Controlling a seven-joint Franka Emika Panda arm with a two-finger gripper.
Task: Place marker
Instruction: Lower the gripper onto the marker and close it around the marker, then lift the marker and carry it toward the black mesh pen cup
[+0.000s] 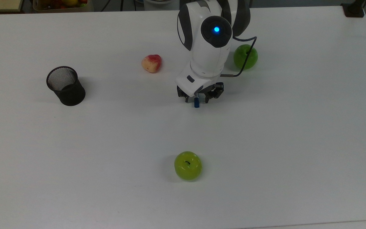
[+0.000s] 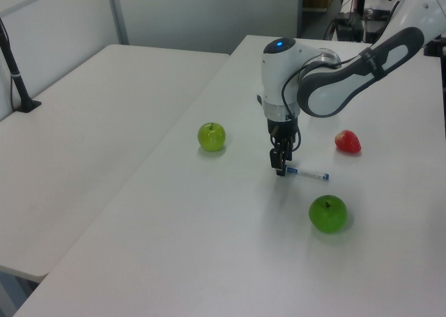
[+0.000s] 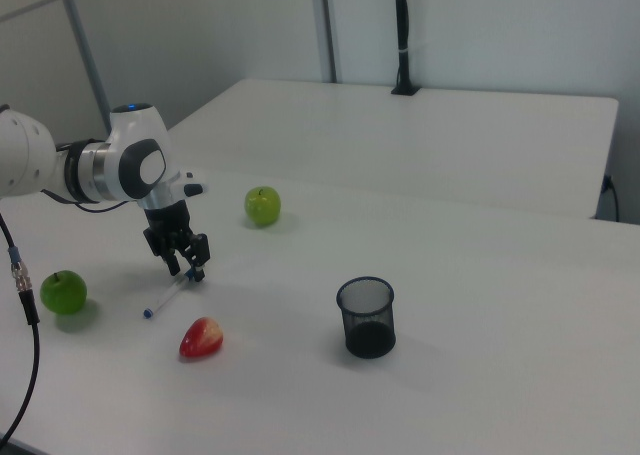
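gripper is set low over the capped end of the marker, which lies flat on the white tabletop. in the top view the blue cap is seen poking out from between the two fingers, one finger on each side. jaws look narrowed around the cap end, but whether contact is made cannot be told; the marker is not lifted.

in the left view the white barrel runs from under the jaws toward the left view's right, ending near the darker green apple. the black mesh pen cup stands well apart, at the top view's left; it is judged the likely drop target.

risks, judged from here:
- grasp is taken at the very end, not mid-barrel: the long free end could swing or sag on lift, and the marker could pivot in the jaws
- slim round barrel: it could roll or squirt out if the jaws close off-centre
- a tilted marker could clip the cup rim and tip the light cup
- red-yellow fruit sits near the straight path to the cup; a low carry could knock it

the lighter green apple is well away from all this
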